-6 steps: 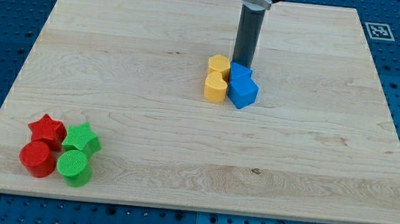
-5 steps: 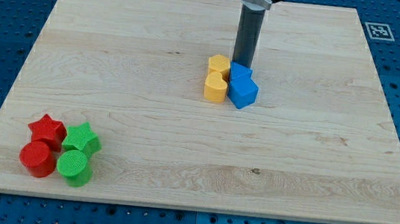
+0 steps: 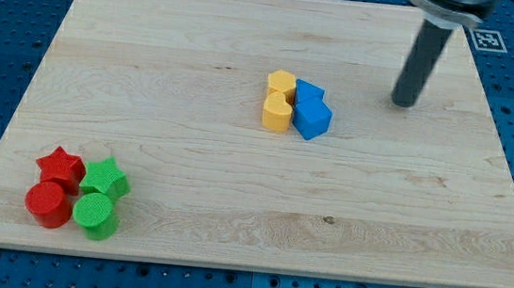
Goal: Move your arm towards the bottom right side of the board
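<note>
- My tip [image 3: 402,103] rests on the wooden board [image 3: 189,166] in its top right part, well apart from every block; it is a plain rod with no jaws to open or close.
- Near the board's centre, two yellow blocks [image 3: 279,101] touch two blue blocks [image 3: 310,110], the blue pair on the view's right.
- Near the bottom left corner sit a red star [image 3: 60,166], a red cylinder [image 3: 47,204], a green star [image 3: 105,179] and a green cylinder [image 3: 95,215], bunched together.
- The bottom right part of the board shows bare wood.
</note>
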### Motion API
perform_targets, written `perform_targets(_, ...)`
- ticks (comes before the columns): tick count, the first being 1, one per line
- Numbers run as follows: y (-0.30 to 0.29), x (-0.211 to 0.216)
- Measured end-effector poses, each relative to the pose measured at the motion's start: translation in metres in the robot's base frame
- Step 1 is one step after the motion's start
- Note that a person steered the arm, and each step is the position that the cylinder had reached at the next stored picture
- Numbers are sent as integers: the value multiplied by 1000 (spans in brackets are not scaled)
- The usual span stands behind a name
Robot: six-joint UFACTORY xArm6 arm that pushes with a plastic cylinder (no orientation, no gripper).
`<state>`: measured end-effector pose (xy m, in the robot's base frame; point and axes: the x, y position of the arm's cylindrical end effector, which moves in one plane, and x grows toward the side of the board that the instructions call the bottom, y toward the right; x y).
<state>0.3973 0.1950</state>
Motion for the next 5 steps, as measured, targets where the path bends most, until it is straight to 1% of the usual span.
perform_targets(1, 17, 45)
perform_targets(2, 18, 61)
perform_targets(4, 18, 63)
perform_targets(5, 19, 81)
